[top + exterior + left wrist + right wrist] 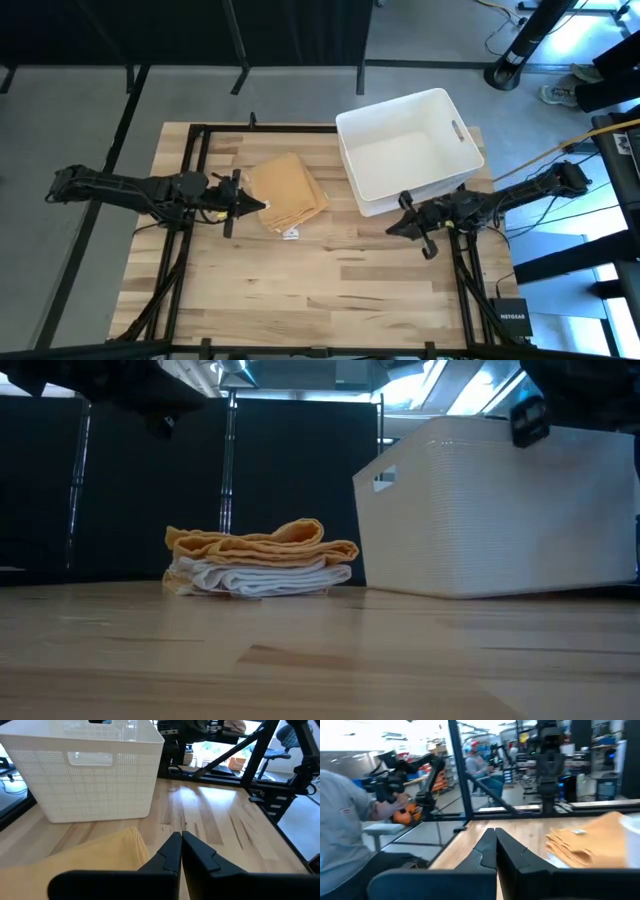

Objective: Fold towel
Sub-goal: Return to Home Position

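Wooden counter: most of the near half is bare boards.

White bin: sits upright at the far right of the counter, looks empty from above, handle slot in its right wall. Woven-pattern sides show in the left wrist view.

Towels: folded yellow towel lies on top of a folded white towel, one stack, flat on the counter. The stack is left of the bin and apart from it, toward the far side of centre. From above only the yellow one shows. From counter height both layers show, with the yellow edges roughly over the white ones. A small white tab pokes out at the stack's near edge.

Left end effector: comes in from the left, tip at the stack's near-left edge, raised off the counter. Fingers pressed together, nothing between them.

Right end effector: comes in from the right, just near-side of the bin's near-left corner. Fingers closed tight, holding nothing.

Background: a person in a grey top is beyond the counter in the right wrist view.
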Robot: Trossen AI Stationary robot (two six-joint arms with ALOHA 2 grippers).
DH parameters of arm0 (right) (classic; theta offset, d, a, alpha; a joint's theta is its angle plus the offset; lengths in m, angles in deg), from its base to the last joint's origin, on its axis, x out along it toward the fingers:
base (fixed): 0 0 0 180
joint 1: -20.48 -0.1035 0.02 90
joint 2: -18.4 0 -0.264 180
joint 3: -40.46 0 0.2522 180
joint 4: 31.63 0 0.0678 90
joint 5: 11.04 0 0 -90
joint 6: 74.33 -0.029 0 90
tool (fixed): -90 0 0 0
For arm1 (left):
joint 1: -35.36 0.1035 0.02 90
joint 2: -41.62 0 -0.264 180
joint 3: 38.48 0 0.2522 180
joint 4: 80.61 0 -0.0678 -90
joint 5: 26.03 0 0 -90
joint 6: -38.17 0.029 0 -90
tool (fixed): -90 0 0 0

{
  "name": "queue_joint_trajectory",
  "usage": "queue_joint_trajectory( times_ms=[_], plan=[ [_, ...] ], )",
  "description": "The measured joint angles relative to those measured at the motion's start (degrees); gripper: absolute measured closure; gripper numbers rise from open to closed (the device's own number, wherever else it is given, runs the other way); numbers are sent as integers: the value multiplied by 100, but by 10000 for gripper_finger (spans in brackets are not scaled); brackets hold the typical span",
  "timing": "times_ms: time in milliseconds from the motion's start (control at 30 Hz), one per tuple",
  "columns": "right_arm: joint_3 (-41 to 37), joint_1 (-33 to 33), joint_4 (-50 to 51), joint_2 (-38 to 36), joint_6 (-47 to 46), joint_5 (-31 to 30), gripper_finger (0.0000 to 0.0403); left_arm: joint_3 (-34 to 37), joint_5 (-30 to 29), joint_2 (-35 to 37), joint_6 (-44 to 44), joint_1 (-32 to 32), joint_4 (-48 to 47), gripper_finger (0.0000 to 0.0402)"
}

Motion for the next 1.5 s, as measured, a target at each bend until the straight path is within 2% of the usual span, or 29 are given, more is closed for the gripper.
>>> queue_joint_trajectory(
  times_ms=[233, 400, 667, 767, 967, 1133, 1267, 1367, 1500],
  plan=[
    [-867, 1, 84, -1493, -1, -486, 402, 0, 2, 3, 2, 0, -59, 398],
    [-873, 2, 759, -2136, 25, -535, 402, 51, 2, 62, 296, -6, -20, 398],
    [-877, 2, 1149, -2231, -2, -779, 383, 1121, 44, 894, 225, 11, 894, 398],
    [-879, 2, 1304, -2223, 0, -839, 376, 1491, -83, 1289, 156, 11, 959, 398],
    [-882, 3, 1569, -2219, -24, -992, 373, 1791, -287, 2203, 279, 11, 347, 398],
    [-884, 0, 1512, -2218, -104, -1009, 373, 1910, -299, 3077, 418, -4, -121, 398],
    [-886, 0, 1329, -2222, -122, -1250, 373, 2135, -299, 3780, 428, -4, -277, 398],
    [-887, 2, 1325, -2220, -122, -1470, 373, 2250, -324, 3789, 361, -2, -278, 398],
    [-888, 1, 1356, -2223, -152, -1669, 372, 2421, -343, 3800, 25, -2, 179, 398]
  ],
)
